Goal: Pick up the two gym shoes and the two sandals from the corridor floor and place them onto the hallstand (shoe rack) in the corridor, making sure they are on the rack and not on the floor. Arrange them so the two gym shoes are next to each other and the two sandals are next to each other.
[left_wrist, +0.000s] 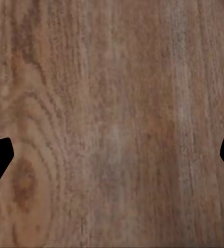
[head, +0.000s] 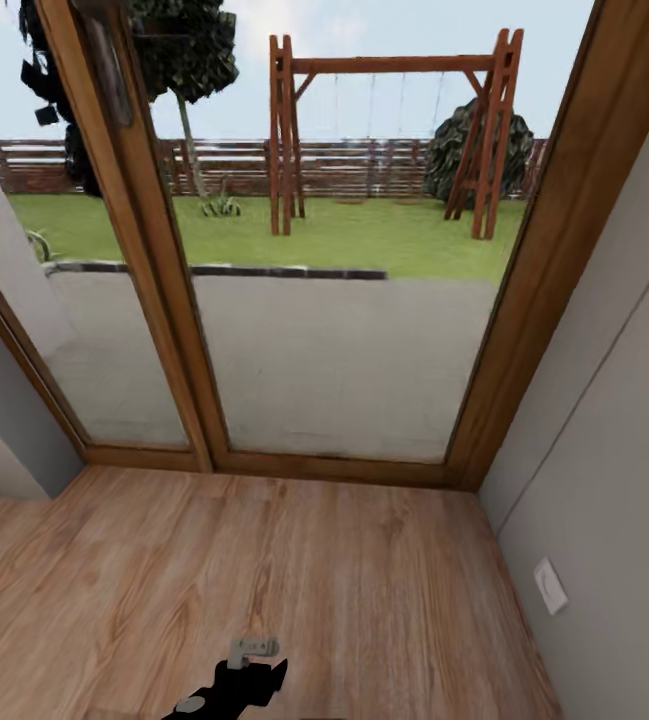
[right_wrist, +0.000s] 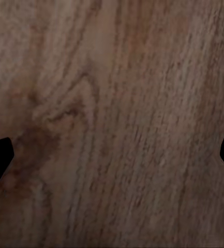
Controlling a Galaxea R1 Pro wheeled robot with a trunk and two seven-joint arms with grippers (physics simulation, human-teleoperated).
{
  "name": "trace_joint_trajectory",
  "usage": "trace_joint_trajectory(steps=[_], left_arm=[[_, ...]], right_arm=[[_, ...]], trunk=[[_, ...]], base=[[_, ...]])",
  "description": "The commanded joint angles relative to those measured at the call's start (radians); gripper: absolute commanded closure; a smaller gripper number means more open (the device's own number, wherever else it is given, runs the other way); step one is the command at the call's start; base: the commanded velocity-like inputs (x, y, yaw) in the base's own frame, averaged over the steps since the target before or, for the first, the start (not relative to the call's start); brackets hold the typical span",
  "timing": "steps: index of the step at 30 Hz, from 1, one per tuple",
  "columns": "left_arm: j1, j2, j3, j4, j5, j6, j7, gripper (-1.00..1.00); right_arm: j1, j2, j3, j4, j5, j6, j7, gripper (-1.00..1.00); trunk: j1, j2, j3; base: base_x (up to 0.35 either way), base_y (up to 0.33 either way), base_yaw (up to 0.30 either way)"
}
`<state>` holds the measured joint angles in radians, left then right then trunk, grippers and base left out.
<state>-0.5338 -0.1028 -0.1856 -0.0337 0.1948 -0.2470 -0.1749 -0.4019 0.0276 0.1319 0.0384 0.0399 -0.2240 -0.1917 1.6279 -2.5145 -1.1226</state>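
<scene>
- A glass door [head: 334,330] with a wood frame is seen ahead, and a garden with a swing [head: 394,130] is seen through it.
- The floor [head: 264,560] is seen below the door, with a grey wall [head: 604,420] at the right.
- The shoes, sandals and rack are not seen here, so it cannot be told where they are.
- The left end effector [left_wrist: 112,155] is held wide apart over the wood, with nothing in it.
- The right end effector [right_wrist: 112,155] is spread wide too, and nothing is held.
- A dark robot part [head: 234,690] is seen low in the head view.
- It is judged that the robot should be turned slowly away from the door until the shoes are found.
- The arms are best kept tucked in, so the wall is not bumped.
</scene>
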Motion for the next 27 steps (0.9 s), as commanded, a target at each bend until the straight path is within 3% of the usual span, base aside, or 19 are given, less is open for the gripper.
trace_joint_trajectory(steps=[1,9,27], left_arm=[[0.0,0.0,0.0,0.0,0.0,0.0,0.0,-1.0],[0.0,0.0,0.0,0.0,0.0,0.0,0.0,-1.0],[0.0,0.0,0.001,0.0,0.0,0.0,0.0,-1.0]], right_arm=[[0.0,0.0,0.0,0.0,0.0,0.0,0.0,-1.0],[0.0,0.0,0.0,0.0,0.0,0.0,0.0,-1.0],[0.0,0.0,0.0,0.0,0.0,0.0,0.0,-1.0]], trunk=[[0.0,0.0,0.0],[0.0,0.0,0.0],[0.0,0.0,0.0]], base=[[0.288,-0.122,0.0],[0.19,-0.133,0.0],[0.045,-0.019,0.0]])
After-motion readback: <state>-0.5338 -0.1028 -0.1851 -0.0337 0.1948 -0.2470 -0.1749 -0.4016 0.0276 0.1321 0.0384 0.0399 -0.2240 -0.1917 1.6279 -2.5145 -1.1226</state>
